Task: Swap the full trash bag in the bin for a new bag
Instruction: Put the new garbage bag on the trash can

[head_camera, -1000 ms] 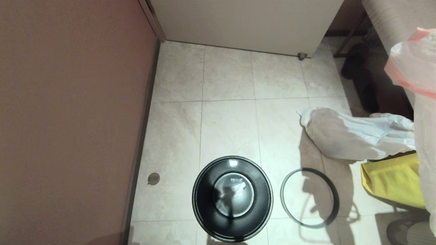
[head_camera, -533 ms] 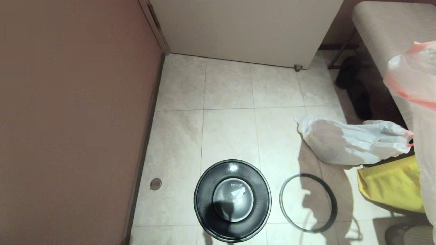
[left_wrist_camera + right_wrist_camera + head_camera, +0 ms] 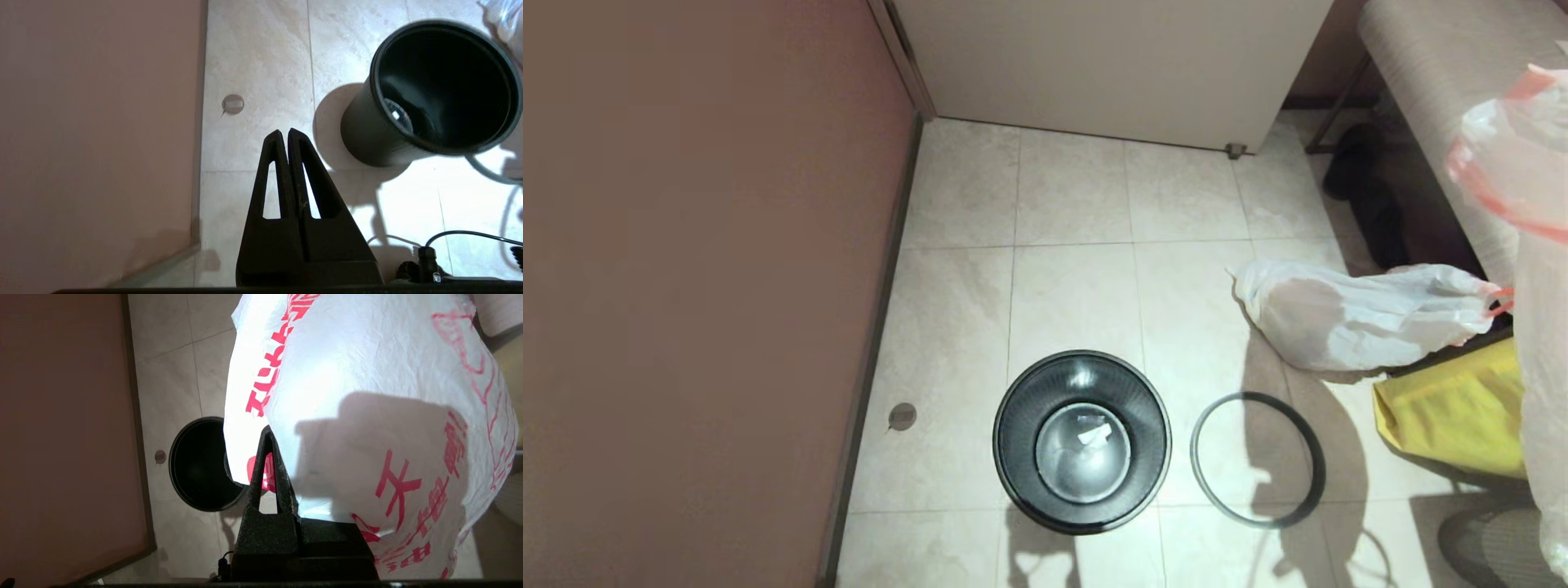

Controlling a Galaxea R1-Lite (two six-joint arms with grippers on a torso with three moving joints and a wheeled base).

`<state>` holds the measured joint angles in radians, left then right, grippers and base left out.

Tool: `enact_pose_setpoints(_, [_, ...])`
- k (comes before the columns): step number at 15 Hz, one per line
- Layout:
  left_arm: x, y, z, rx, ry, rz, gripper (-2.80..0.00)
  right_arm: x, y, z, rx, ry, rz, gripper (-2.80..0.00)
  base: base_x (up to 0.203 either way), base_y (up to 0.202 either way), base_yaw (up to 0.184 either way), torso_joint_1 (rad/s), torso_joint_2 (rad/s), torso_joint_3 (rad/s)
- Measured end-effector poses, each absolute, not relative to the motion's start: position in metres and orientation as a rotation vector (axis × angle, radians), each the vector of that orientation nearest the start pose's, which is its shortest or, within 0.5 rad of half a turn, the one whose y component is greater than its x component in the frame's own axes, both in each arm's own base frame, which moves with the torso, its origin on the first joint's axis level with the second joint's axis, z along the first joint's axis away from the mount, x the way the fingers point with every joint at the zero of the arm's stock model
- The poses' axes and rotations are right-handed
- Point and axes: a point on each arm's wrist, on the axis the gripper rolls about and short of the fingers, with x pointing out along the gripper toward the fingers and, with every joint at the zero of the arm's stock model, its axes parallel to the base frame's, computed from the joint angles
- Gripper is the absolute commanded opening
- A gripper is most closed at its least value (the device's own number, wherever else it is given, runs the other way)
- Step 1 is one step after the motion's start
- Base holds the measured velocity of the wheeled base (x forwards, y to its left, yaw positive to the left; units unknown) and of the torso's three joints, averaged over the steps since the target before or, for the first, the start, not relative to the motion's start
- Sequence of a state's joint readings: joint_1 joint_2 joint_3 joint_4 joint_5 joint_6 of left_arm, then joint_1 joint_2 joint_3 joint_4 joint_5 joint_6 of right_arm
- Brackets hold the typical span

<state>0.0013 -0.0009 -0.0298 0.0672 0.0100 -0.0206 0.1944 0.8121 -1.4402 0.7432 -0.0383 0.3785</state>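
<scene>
The bin [image 3: 1021,425] stands open on the tiled floor, black and round, with a small white scrap on its bottom. Its grey hoop [image 3: 1258,459] lies flat on the floor just right of it. Further right lies the full trash bag [image 3: 1347,314], its orange tab towards the right edge. The new bag [image 3: 1515,163], white with red print, hangs at the right edge, and my right gripper [image 3: 271,435] is shut on it. This bag [image 3: 367,416] hides one finger, with the bin [image 3: 196,465] beyond. My left gripper [image 3: 284,132] is shut and empty, beside the bin [image 3: 367,134].
A brown wall [image 3: 686,286] runs along the left and a white panel [image 3: 1111,57] closes the far side. A yellow bag [image 3: 1445,416] lies under the full bag at right. A padded bench [image 3: 1437,82] and a dark object [image 3: 1364,188] stand at the far right. A round floor drain [image 3: 902,416] sits near the wall.
The whole head view has shifted, so the camera moved; the bin now shows higher in the picture. The things on the floor keep their places. The new bag still hangs at the right.
</scene>
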Motion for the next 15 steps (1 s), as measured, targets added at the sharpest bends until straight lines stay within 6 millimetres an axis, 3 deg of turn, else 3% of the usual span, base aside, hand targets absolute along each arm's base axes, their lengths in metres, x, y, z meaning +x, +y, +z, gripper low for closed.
enact_pose_setpoints(5, [-0.025, 0.000, 0.077, -0.024, 0.033, 0.013, -2.80, -0.010, -0.003, 0.368, 0.363, 0.151, 0.131, -2.80, -0.162, 0.000, 0.001, 0.002, 0.00, 0.002])
enact_pose_setpoints(15, [-0.025, 0.000, 0.077, -0.024, 0.034, 0.014, -2.80, -0.004, 0.000, 0.358, 0.360, 0.205, 0.177, -2.80, 0.000, 0.000, 0.000, 0.000, 0.00, 0.000])
